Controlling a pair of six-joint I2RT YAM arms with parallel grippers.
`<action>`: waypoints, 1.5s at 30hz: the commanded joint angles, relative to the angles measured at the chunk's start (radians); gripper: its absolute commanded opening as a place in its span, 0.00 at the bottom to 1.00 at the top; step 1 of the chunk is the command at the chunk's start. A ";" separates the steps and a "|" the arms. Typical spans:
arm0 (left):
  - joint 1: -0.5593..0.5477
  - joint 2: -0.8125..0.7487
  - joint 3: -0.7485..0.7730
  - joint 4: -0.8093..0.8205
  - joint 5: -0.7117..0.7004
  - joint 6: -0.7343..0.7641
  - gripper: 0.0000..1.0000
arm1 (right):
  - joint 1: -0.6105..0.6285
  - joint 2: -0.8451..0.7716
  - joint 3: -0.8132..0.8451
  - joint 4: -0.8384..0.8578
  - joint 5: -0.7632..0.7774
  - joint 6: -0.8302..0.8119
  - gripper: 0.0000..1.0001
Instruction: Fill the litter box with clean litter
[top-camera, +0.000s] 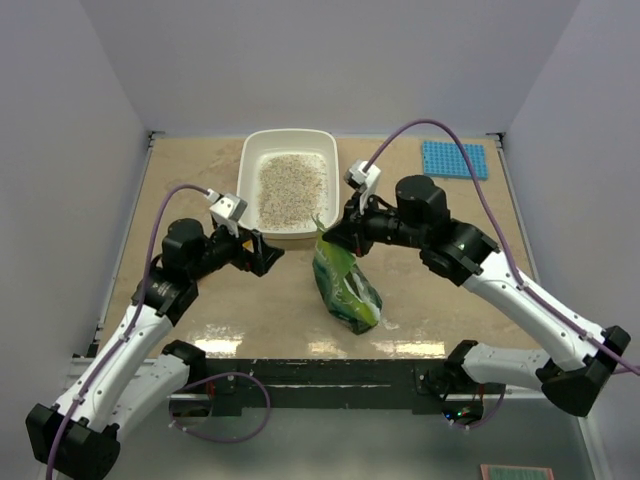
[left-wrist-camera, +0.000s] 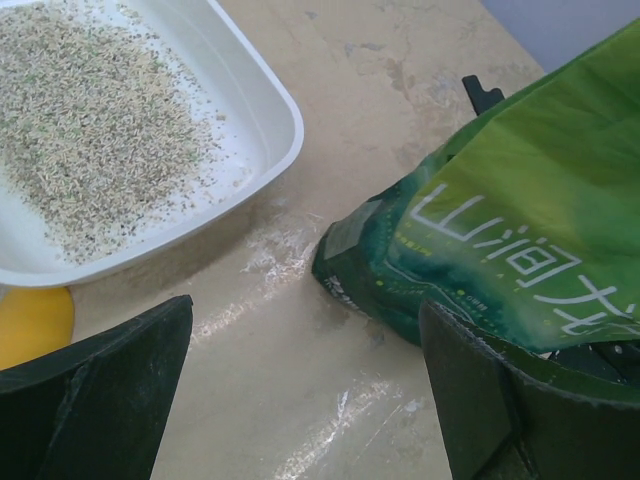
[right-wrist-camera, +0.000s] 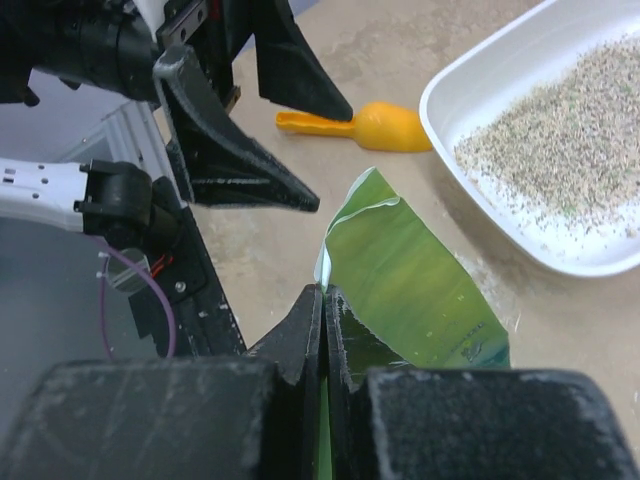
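Note:
The white litter box (top-camera: 247, 180) stands at the table's middle back, with a layer of beige speckled clean litter (top-camera: 291, 188) spread over its floor. In front of it a crinkly green bag (top-camera: 345, 285) hangs tilted above the table. My right gripper (top-camera: 328, 238) is shut on the bag's top edge; the right wrist view shows its jaws (right-wrist-camera: 324, 292) pinching the green film (right-wrist-camera: 410, 280). My left gripper (top-camera: 262, 255) hovers open just left of the bag, near the box's front corner. In the left wrist view, bare table shows between its fingers (left-wrist-camera: 305, 320), with the bag (left-wrist-camera: 520, 220) by the right finger.
An orange-yellow scoop (right-wrist-camera: 385, 127) lies on the table beside the box's front left corner, close to my left gripper (right-wrist-camera: 330, 158). A blue studded mat (top-camera: 454, 158) lies at the back right. Grey walls enclose the table on three sides.

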 joint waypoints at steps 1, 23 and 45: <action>0.005 -0.061 -0.002 0.051 0.057 0.032 1.00 | 0.034 0.016 0.135 0.298 0.038 -0.005 0.00; 0.005 -0.132 0.054 -0.078 -0.080 0.064 1.00 | 0.076 0.080 0.286 0.001 -0.094 -0.173 0.00; 0.005 0.089 0.290 -0.463 -0.629 -0.070 1.00 | 0.079 -0.023 0.232 0.024 0.030 -0.182 0.70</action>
